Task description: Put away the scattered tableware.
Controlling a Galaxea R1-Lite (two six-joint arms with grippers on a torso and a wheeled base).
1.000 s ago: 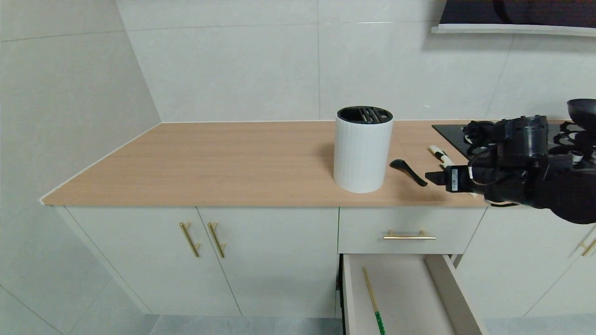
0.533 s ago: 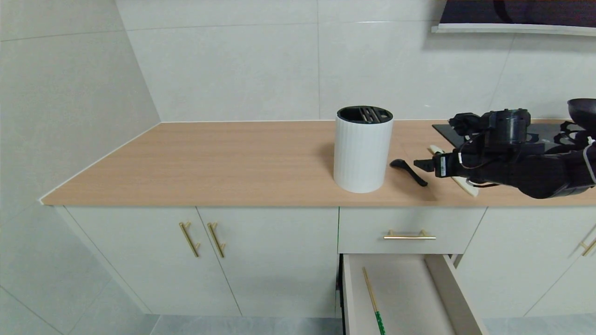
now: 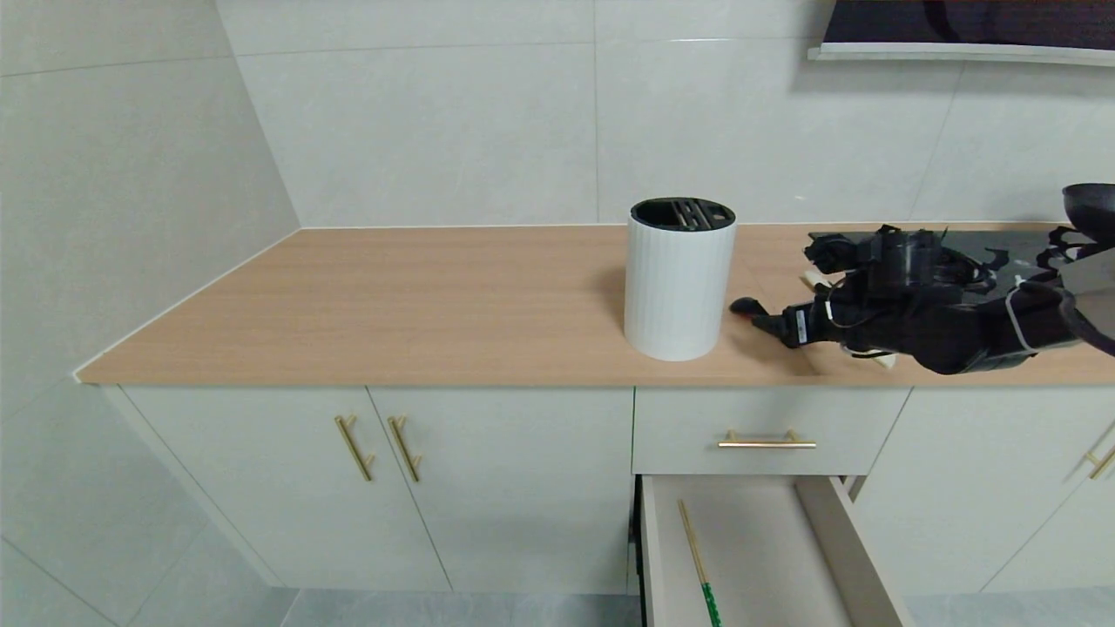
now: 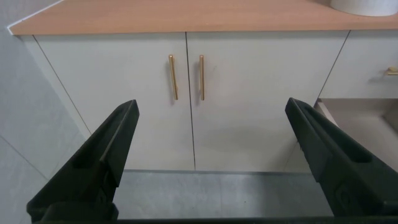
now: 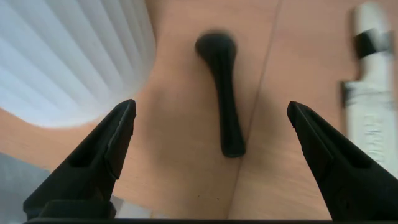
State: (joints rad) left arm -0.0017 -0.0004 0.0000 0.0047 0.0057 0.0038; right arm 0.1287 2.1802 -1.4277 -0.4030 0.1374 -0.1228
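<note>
Left wrist view: the left gripper (image 4: 211,109) was held low by the cupboard doors (image 4: 249,124), fingers wide, nothing gripped. One chopstick (image 3: 697,557) was laid in the open drawer (image 3: 836,540). Right of the white holder (image 3: 679,279), the black spoon (image 5: 222,93) was left on the countertop (image 3: 435,305), under the wide-open right gripper (image 3: 766,324). Beside it, the white knife (image 5: 373,93) was not yet put away.

Head view high, facing counter (image 3: 435,305), right wrist close above spoon (image 5: 224,106), left wrist facing cabinets (image 4: 255,106)

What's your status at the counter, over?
Right gripper open, fingers either side of the black spoon on the countertop, not gripping. Left gripper open, low by the cabinet doors. White holder and white utensil flank the spoon, both apart from it.
</note>
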